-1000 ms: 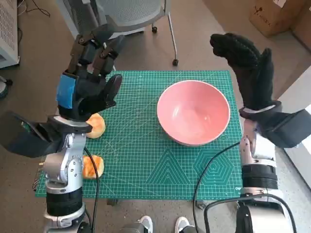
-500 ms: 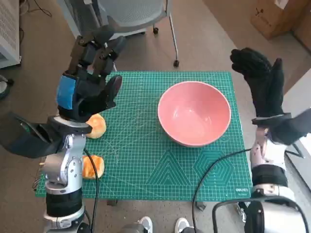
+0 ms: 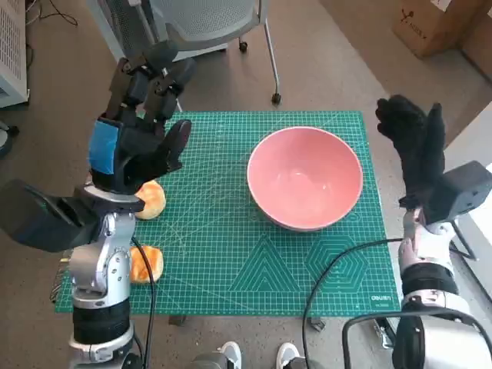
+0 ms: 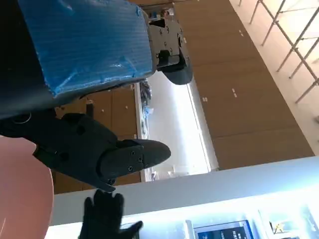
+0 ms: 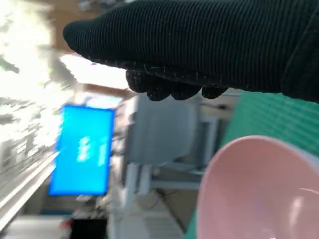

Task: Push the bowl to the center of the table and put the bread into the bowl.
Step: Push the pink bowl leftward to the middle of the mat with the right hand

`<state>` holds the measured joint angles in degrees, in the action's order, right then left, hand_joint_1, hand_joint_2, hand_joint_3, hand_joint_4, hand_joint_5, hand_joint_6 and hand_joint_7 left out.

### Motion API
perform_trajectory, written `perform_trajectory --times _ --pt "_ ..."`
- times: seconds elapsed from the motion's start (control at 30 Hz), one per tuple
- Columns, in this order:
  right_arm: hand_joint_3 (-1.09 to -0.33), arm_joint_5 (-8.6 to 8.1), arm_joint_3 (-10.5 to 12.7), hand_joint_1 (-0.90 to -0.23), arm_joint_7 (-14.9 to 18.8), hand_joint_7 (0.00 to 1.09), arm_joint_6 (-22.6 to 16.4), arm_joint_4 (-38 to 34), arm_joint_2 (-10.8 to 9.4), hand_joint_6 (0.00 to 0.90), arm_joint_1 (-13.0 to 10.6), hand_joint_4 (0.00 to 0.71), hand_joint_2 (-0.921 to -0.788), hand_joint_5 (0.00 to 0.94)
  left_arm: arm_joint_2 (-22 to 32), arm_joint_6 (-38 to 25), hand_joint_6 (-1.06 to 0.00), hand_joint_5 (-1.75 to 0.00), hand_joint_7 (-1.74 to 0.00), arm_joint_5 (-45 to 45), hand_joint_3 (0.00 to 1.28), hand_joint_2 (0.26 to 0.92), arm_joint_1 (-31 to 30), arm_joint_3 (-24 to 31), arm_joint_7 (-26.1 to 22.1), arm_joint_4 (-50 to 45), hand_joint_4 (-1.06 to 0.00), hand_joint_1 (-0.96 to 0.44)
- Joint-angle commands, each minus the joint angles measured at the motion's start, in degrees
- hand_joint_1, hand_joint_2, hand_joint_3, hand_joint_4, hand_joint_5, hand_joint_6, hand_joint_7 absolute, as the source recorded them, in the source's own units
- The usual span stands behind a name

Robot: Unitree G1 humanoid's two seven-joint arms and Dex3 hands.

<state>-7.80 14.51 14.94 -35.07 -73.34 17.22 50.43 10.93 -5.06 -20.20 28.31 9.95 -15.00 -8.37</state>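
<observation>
A pink bowl (image 3: 305, 177) stands empty on the right half of the green cutting mat (image 3: 231, 261); its rim (image 5: 259, 189) also shows in the right wrist view. Two bread rolls lie at the mat's left edge: one (image 3: 151, 197) partly hidden behind my left wrist, the other (image 3: 146, 264) nearer the front. My left hand (image 3: 140, 127) is raised above the mat's far left, fingers spread, holding nothing. My gloved right hand (image 3: 413, 143) is upright just past the mat's right edge, beside the bowl and apart from it, fingers extended and empty.
A grey office chair (image 3: 201, 23) stands behind the table. A cardboard box (image 3: 434, 23) sits on the floor at the far right. A black cable (image 3: 338, 261) crosses the mat's front right corner. White cabinet (image 3: 14, 46) at far left.
My right hand has moved outward to the right and a little lower, from above the bowl's far right rim to beyond the mat's edge. Left hand, bowl and rolls have not moved.
</observation>
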Motion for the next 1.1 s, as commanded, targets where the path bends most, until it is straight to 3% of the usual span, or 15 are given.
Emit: perform_trajectory --times 0.03,0.3,0.6,0.87,1.1 --pt "-0.612 2.06 -0.69 -0.541 -3.37 0.01 3.89 -1.74 -1.20 0.357 -1.96 0.175 -0.921 0.003 0.32 1.07 0.00 -0.48 -0.82 0.51 0.59 0.735 -0.49 0.21 0.01 -0.02 0.00 -0.35" --pt "-0.611 3.24 -0.86 -0.523 -5.50 0.02 7.36 -2.29 -2.71 0.389 -2.29 0.214 -0.921 0.018 0.54 1.05 0.00 -0.48 -0.81 0.44 0.58 0.738 -0.82 0.32 0.11 -0.50 0.00 -0.36" --pt "-0.594 2.34 0.03 -0.539 -3.52 0.01 11.52 -2.70 -5.42 0.383 -1.73 0.225 -0.921 0.012 0.97 1.02 0.00 -0.48 -0.81 0.31 0.57 0.741 -1.65 0.66 0.07 -1.41 0.00 -0.36" --pt "-0.590 2.94 -0.14 -0.567 -3.04 0.01 12.57 -2.62 -8.01 0.372 -0.95 0.224 -0.921 0.007 1.31 0.98 0.00 -0.48 -0.82 0.21 0.52 0.764 -2.67 1.16 0.14 -2.10 -0.01 -0.37" --pt "-0.619 2.20 0.32 -0.553 -1.54 0.01 12.96 -2.26 -10.96 0.372 -0.06 0.208 -0.921 0.001 1.49 0.68 0.00 -0.46 -0.82 0.01 0.43 0.805 -3.63 1.88 0.38 -2.90 -0.04 -0.39"
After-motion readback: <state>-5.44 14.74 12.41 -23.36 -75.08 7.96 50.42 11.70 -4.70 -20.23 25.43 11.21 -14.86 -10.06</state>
